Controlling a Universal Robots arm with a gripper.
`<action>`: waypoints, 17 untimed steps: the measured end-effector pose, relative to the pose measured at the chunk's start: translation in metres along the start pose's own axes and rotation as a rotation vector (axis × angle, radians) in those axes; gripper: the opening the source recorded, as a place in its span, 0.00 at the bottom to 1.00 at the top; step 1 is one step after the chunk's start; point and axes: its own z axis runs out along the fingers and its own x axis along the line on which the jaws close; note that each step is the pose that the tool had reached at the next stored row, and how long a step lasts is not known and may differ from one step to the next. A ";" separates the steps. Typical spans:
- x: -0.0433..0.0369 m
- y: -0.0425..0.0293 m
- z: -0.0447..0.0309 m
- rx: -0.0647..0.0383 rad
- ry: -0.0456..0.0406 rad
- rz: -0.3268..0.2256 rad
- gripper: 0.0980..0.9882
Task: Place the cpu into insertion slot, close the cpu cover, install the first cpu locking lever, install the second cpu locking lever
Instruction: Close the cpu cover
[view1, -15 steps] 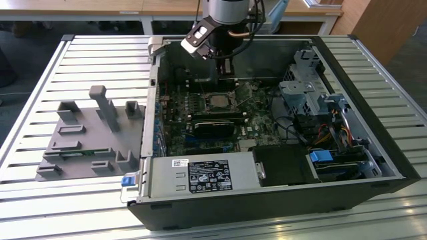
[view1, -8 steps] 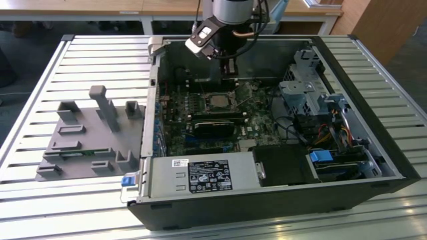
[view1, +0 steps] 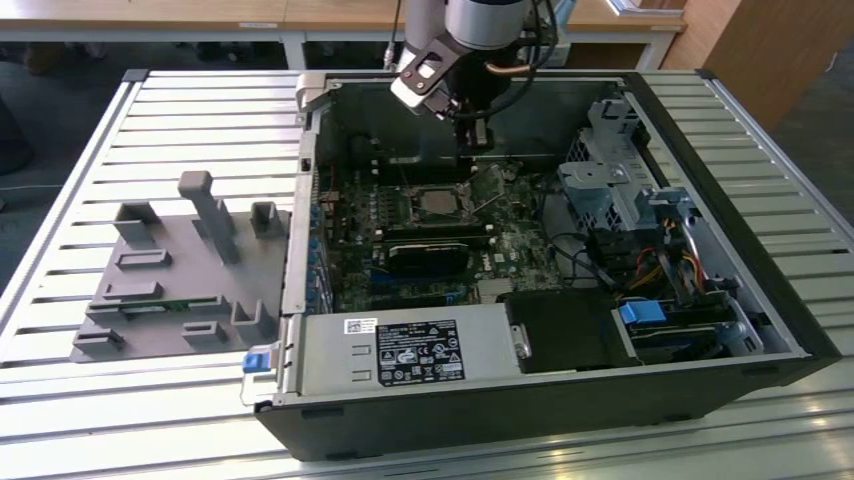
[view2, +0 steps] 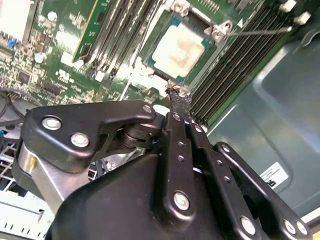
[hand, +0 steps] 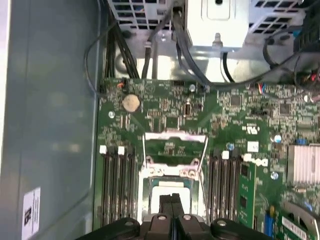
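One pincer (view2: 178, 93), fingers pressing together with nothing between them, is hovering just beside the rim of the insertion slot (hand: 146, 194) on the green circuit board (hand: 165, 107). Whether the tips are touching anything, I am not able to tell.

The cpu (view2: 179, 50) is sitting flat inside the slot, pale silver top showing. The cpu cover (view2: 218, 31) is still open, its frame raised to one side of the slot. One thin locking lever (view2: 260, 31) is sticking out sideways from a slot corner, unlatched by the look of it.

Judging the step in hand: closing the cpu cover, with the cpu placed and the cover still open. Doing it well is meaning:
- using the closed tips as a pusher and meeting the cover near its free edge
- sweeping it down over the slot
- staying off the cpu top and the memory slots (view2: 230, 75) beside it

The cover frame is looking thin, so it is likely skating off the tips.

Everything is sitting inside the open computer case (view1: 534, 400) on the slatted table (view1: 200, 120).
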 end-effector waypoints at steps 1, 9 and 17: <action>0.0000 0.0023 0.0001 0.000 0.0001 0.000 0.01; -0.0004 0.0196 0.0009 0.001 -0.0003 0.000 0.01; -0.0006 0.0276 0.0028 0.001 -0.0001 0.000 0.01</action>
